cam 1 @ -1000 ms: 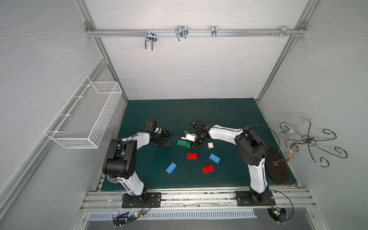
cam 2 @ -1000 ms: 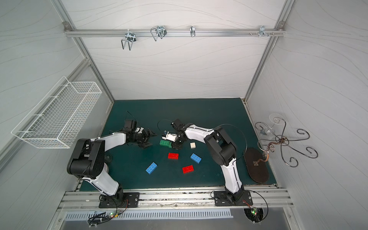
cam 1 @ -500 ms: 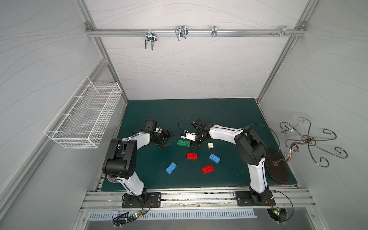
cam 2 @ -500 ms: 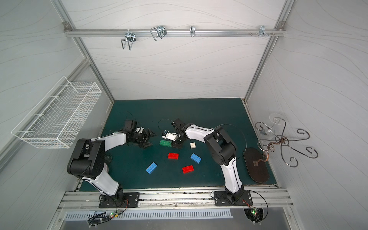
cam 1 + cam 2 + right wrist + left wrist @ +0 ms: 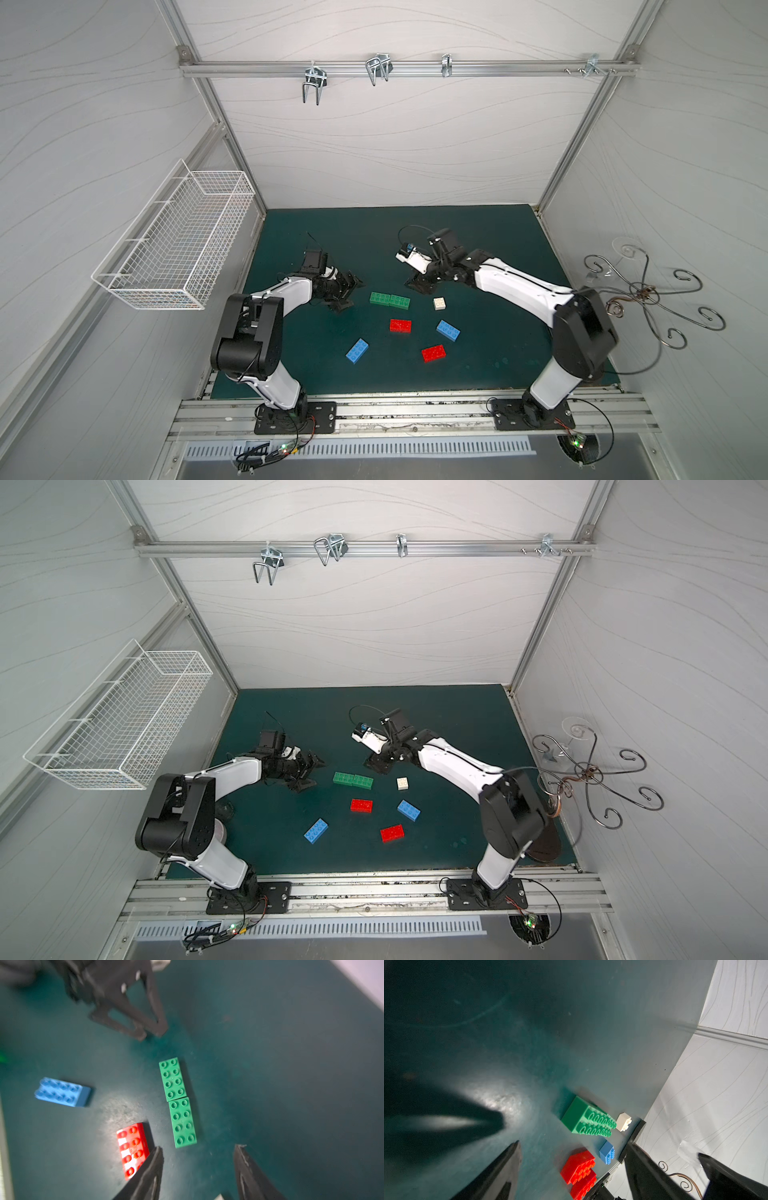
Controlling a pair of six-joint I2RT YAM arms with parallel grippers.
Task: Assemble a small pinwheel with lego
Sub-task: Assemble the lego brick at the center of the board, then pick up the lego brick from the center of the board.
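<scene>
- We find the lego [image 5: 361, 805] as seven loose bricks, all studs up, lying on the mat [image 5: 498, 232] between the two arms.
- We mark the green pair [image 5: 390, 300]: two green bricks lie end to end with short ends touching and form one long bar. In the right wrist view the green pair [image 5: 177, 1103] shows the seam at mid-length.
- We place the white brick [image 5: 439, 304] near the pair's right end, apart from it.
- We see the far red brick [image 5: 400, 325] near the pair, on the side toward the arm bases. The near red brick [image 5: 433, 353] lies further that way.
- We note the right blue brick [image 5: 448, 330], set askew between the white brick and the near red brick. The left blue brick [image 5: 357, 350] lies well apart from it, on the left.
- We locate the right gripper [image 5: 420, 286] low over the mat, just past the pair's right end and on the white brick's far side. In its wrist view the right gripper [image 5: 198, 1157] has its jaws spread, with only bare mat between them.
- We locate the left gripper [image 5: 352, 294] just off the pair's left end, pointing toward it. In its wrist view the left gripper [image 5: 575, 1167] has its jaws spread wide and holds nothing.
- We add the surroundings: a wire basket [image 5: 178, 245] on the left wall, a hook rail [image 5: 378, 68] across the back wall, and a wire scroll stand [image 5: 648, 291] at the right wall.
</scene>
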